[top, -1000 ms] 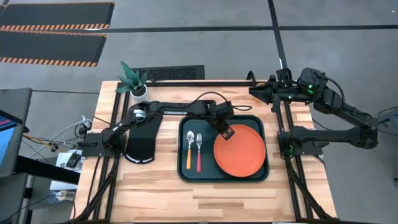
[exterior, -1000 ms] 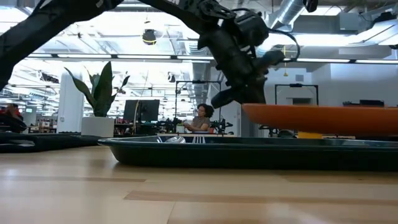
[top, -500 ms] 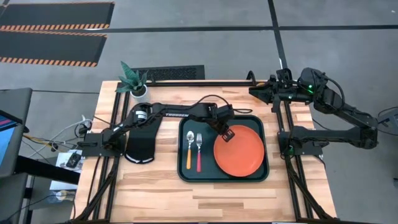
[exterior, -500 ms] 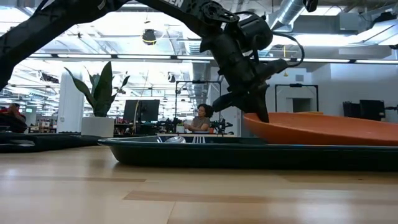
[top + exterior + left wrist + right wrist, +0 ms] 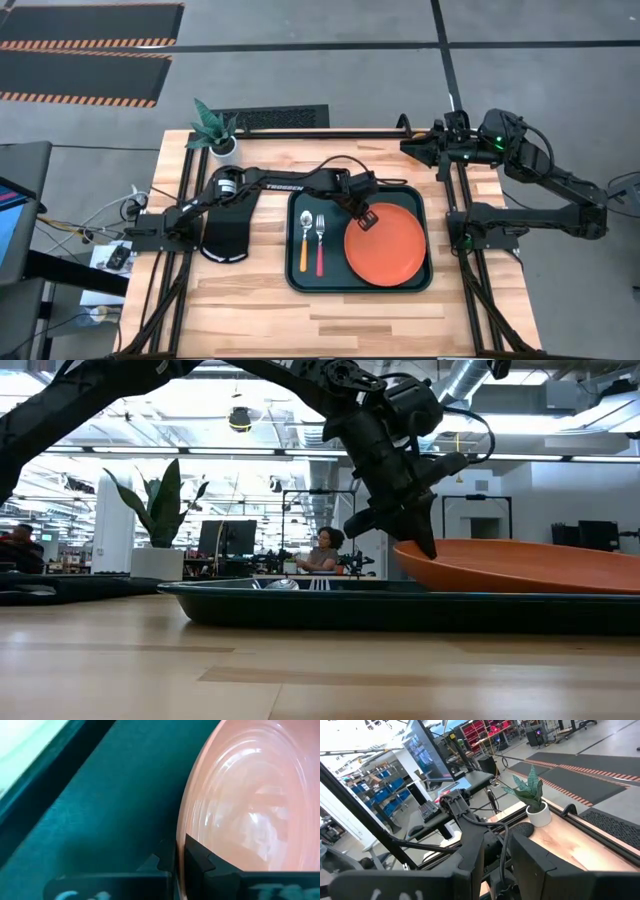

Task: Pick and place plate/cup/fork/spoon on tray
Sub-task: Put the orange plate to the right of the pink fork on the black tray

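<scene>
Left arm: stretched from its base at the table's left edge across to the middle of the table, elbow bent, wrist angled downward.
Left gripper (image 5: 365,217): lowered, fingers (image 5: 200,857) pinched on the rim of the plate (image 5: 386,248), one finger above the rim and one below.
Right arm: folded back at the table's right rear corner, raised clear of the tabletop.
Right gripper (image 5: 412,147): held idle, pointed toward the left; nothing is seen between its fingers.
</scene>
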`<move>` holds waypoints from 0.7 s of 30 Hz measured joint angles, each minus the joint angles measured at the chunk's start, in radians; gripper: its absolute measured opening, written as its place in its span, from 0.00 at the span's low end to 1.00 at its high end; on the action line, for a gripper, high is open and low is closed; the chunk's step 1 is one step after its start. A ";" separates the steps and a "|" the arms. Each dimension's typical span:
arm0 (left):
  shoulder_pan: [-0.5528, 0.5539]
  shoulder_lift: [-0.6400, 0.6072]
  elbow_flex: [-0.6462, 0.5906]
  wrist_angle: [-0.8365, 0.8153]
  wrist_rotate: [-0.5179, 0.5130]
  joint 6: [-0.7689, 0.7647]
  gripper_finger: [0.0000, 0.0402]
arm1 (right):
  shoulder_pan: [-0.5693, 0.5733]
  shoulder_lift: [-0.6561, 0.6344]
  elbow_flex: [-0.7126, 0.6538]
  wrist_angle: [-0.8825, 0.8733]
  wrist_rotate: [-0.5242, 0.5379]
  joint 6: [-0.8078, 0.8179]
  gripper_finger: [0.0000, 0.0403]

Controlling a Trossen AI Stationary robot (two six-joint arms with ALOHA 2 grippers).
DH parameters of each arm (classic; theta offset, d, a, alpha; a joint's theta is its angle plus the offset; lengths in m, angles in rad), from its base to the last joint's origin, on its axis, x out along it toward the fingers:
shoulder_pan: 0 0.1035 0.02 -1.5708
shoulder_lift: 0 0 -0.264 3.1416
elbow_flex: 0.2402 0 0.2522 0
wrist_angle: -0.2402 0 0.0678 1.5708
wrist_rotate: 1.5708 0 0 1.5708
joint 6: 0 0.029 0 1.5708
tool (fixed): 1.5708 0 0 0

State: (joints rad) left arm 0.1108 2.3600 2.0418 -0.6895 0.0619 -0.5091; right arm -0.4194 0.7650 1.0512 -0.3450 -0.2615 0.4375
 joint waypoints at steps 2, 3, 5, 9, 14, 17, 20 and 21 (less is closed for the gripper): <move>-0.003 0.000 0.000 -0.001 0.003 0.001 0.00 | 0.000 0.000 0.000 0.000 0.000 -0.001 0.29; -0.004 0.000 0.000 0.000 -0.001 0.002 0.00 | 0.000 0.000 0.000 0.000 0.000 -0.001 0.29; -0.005 0.000 0.000 0.000 -0.015 0.007 0.00 | 0.000 0.000 0.000 0.000 0.000 -0.001 0.29; -0.005 0.000 0.000 0.000 0.001 0.008 0.00 | 0.000 0.000 0.000 0.000 0.000 -0.002 0.29; -0.009 0.000 -0.001 0.000 0.001 0.008 0.00 | 0.000 0.000 0.000 -0.004 0.000 -0.002 0.29; -0.010 0.000 -0.001 0.000 0.001 0.008 0.00 | 0.000 0.000 0.000 -0.019 0.000 -0.002 0.29; -0.011 -0.001 -0.001 0.000 0.002 0.008 0.00 | 0.000 0.000 0.000 -0.021 0.000 -0.002 0.29; -0.011 -0.001 -0.001 -0.001 0.002 0.008 0.00 | 0.000 0.000 0.000 -0.021 0.000 -0.002 0.29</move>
State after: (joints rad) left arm 0.1001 2.3592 2.0411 -0.6903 0.0637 -0.5007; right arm -0.4196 0.7654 1.0508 -0.3656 -0.2615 0.4358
